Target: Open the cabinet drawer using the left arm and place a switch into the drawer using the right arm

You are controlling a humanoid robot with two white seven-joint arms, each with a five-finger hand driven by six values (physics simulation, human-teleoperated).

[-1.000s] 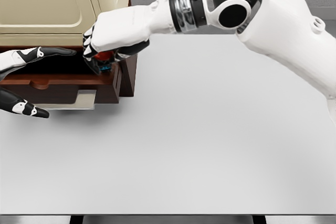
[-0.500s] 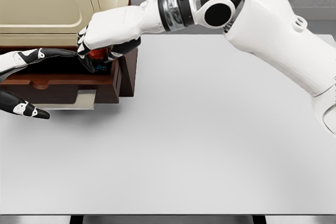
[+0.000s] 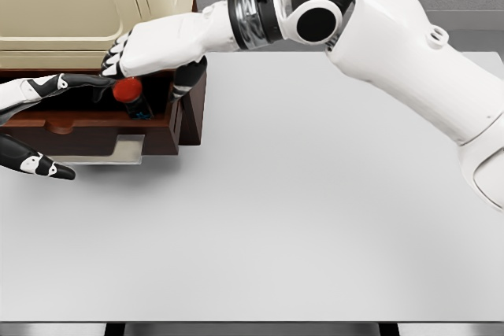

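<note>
The table (image 3: 299,218), pale grey and flat, fills the near and middle ground, with its front edge along the bottom of the view. At its far left corner stands the cabinet (image 3: 71,5), a cream body on a dark brown wooden base. The drawer (image 3: 94,127) is pulled out from that base toward the camera, its dark interior exposed and its brown front panel facing forward. The left hand (image 3: 35,127) enters at the left edge just in front of the drawer. One black-and-white finger reaches along the drawer's upper edge, and another lies lower, across the drawer front. Its fingers are spread apart and grip nothing; whether they touch the wood cannot be told. The right arm (image 3: 394,53) comes in from the right edge and crosses above the far part of the table to the drawer. The right hand (image 3: 150,49) sits over the drawer opening, palm down, directly in front of the cabinet body. The switch (image 3: 130,96), a red knob on a dark base, is below that hand, within the drawer opening near its right side. The red knob lies just under the fingertips. The fingers are loosely extended rather than clamped. Whether they touch the switch cannot be told. Whether the switch rests on the drawer floor cannot be told either.
</note>
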